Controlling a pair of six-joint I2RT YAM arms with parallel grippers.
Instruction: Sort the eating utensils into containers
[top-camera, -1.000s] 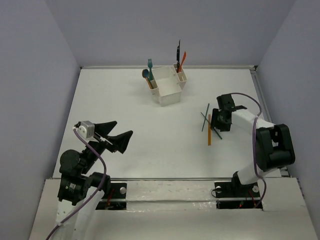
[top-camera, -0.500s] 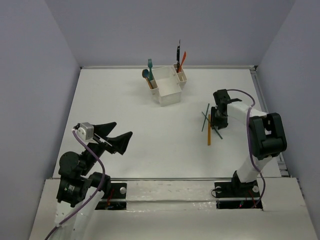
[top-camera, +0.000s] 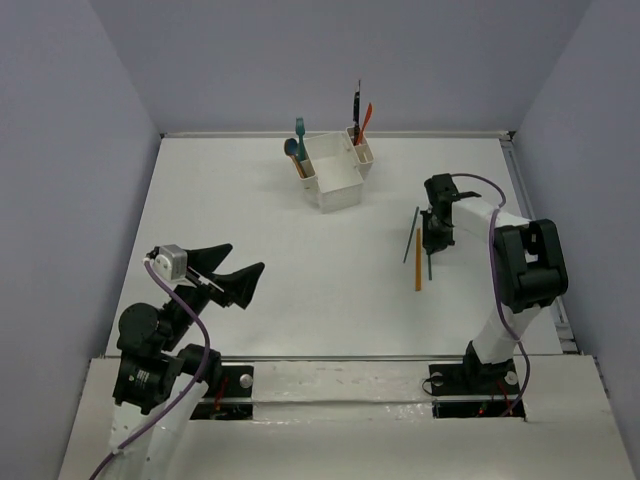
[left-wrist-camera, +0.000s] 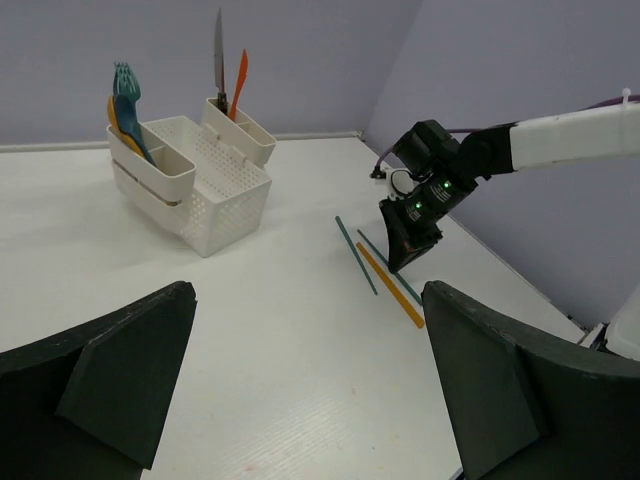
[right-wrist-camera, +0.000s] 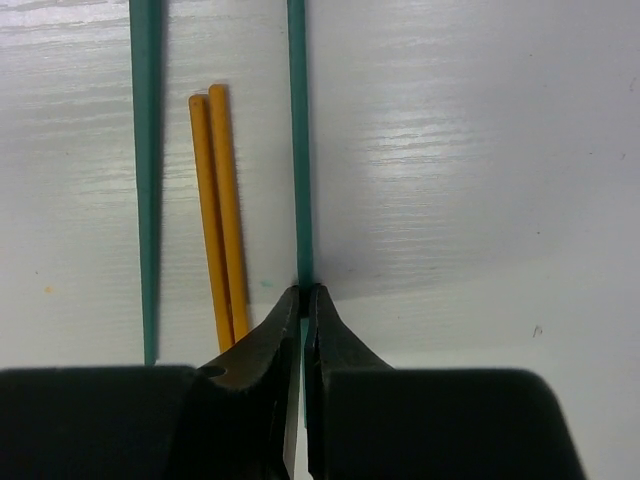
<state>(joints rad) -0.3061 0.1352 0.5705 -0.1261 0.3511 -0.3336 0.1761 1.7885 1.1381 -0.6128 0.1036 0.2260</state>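
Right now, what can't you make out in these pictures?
Right wrist view: the right gripper covers the near part of the teal stick it pinches; the frame cuts off its far end.
Top view: the walls of the white caddy hide the lower ends of the utensils standing in its slots.
Top view: the two orange sticks blur into one, too thin.

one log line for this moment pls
right end effector: shut on teal chopstick | left end effector: open, above table | orange chopsticks: on table | caddy: utensils in side slots

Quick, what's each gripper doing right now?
Left gripper: open, holding nothing.
Right gripper: jaws shut on the teal stick.
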